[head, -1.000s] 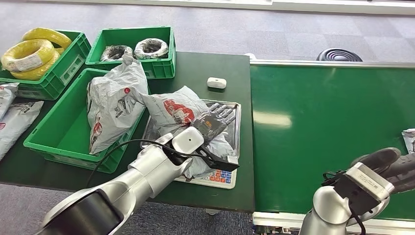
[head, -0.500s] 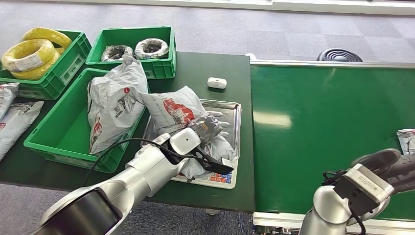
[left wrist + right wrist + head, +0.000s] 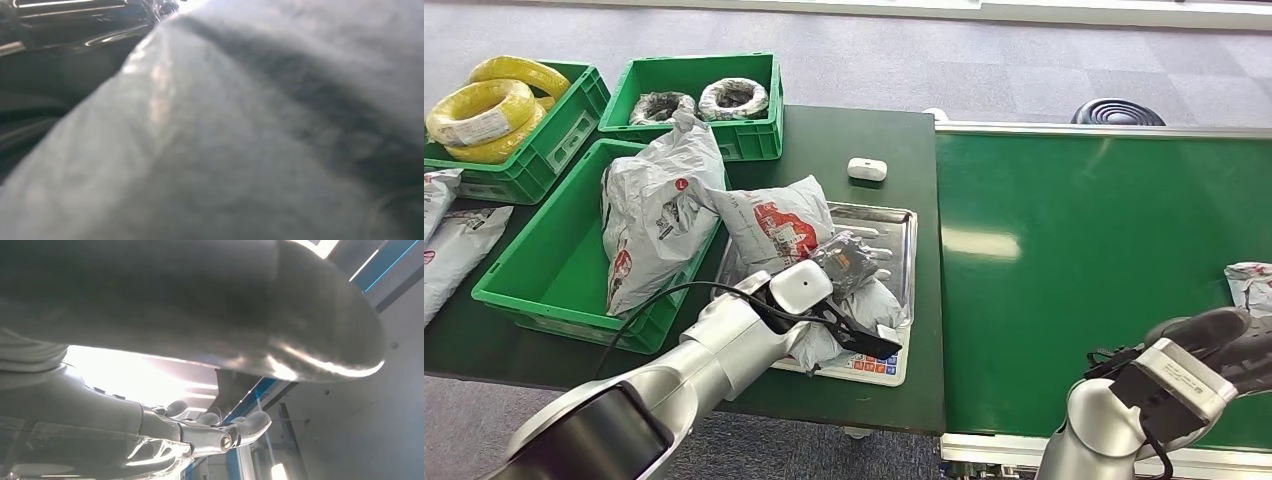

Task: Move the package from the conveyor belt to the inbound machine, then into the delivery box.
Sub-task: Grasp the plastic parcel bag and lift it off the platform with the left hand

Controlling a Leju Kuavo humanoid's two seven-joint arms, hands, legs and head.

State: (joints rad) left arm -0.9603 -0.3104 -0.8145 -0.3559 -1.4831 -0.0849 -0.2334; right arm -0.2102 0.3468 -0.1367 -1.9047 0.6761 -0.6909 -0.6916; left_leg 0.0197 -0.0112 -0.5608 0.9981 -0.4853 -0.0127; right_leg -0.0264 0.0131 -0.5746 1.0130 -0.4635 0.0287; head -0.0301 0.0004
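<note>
Yellow coils (image 3: 486, 112) fill a green crate (image 3: 564, 135) on the dark counter (image 3: 834, 140). The left hand (image 3: 849, 262) clutches a grey package (image 3: 776, 222) on the scale tray (image 3: 904, 235). Another package (image 3: 1250, 286) rides the green conveyor belt (image 3: 1074, 250); right hand (image 3: 1224, 340), grip unclear.

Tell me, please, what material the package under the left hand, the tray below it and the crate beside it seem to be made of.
The package looks like thin grey plastic film: it is crumpled and glossy, with a red print. The tray appears to be bare metal, probably steel, since it is silver and reflective. The crate seems to be rigid moulded plastic, plain green with a thick rim.
</note>
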